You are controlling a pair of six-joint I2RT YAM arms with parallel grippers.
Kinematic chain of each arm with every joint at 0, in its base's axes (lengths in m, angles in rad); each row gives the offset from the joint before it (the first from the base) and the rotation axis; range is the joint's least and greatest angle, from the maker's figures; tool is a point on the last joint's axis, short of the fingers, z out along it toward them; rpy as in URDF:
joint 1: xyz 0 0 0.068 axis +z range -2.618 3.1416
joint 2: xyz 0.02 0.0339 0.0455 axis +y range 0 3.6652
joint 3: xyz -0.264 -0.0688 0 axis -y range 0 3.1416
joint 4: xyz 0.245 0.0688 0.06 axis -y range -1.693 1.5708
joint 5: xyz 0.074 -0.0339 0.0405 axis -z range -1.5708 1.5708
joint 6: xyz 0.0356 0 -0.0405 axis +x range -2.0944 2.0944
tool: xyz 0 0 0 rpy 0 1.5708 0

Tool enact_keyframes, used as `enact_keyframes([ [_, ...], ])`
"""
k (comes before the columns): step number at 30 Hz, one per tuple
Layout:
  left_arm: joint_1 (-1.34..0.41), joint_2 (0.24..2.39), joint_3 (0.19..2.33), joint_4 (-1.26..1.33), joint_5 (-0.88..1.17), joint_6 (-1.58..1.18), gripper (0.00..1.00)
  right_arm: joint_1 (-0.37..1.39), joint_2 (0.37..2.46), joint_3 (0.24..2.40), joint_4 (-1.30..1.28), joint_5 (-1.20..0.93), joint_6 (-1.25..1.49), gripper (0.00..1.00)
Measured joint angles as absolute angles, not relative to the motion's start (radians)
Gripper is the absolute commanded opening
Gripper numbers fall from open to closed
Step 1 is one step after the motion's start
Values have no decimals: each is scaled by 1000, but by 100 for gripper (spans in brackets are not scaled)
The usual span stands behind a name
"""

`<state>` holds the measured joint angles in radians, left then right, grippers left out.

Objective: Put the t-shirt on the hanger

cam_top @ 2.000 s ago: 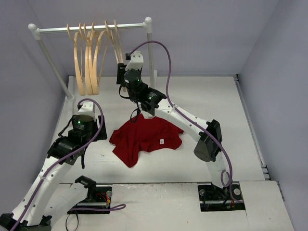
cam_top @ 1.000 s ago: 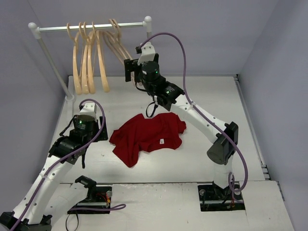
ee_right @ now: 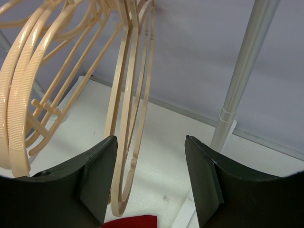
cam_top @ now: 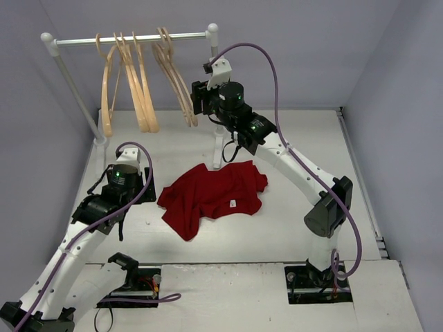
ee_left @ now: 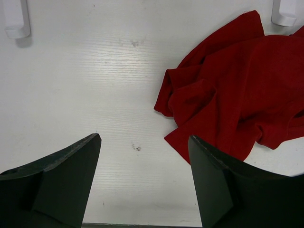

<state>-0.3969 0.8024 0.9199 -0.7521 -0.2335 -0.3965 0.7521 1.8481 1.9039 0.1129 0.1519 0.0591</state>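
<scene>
Left end effector [ee_left: 143, 142]: well above the desk [cam_top: 291, 159] at the lower left of the top view. Jaws wide, nothing between them.

T-shirt [cam_top: 211, 197]: crumpled heap on the desk, centre of the top view. In the left wrist view it fills the right half of the frame, off to the right of the jaw gap and ahead of it. The left arm is the nearer arm to the cloth. Neither end effector touches it.

Right end effector [ee_right: 149, 142]: raised at upper centre of the top view, well apart from the t-shirt. Jaws part-way apart, clamped on nothing.

Hanger [ee_right: 141, 102]: rightmost on the rail [cam_top: 131, 39]. In the right wrist view its long axis runs top to bottom, slightly tilted. It sits in the left half of the gap, close to the frame-left finger. I cannot tell if it is inside the jaws or just past the tips.

Judgement: the right arm takes the hanger, and the grasp turns on centring that thin strand between the fingers.

Other hangers [cam_top: 131, 90]: farther left on the rail.
</scene>
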Motion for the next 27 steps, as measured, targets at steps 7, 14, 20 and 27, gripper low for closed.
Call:
enact_keyframes([
  [7,-397,802,920,-752,-233,-397,70,752,1863,1904,117,130,70,56],
  [14,-397,802,920,-752,-233,-397,70,755,1881,1901,117,115,78,57],
  [20,-397,802,920,-752,-232,-397,70,764,1881,1899,126,109,83,58],
  [27,-397,804,920,-752,-232,-397,70,779,1895,1899,145,104,89,58],
])
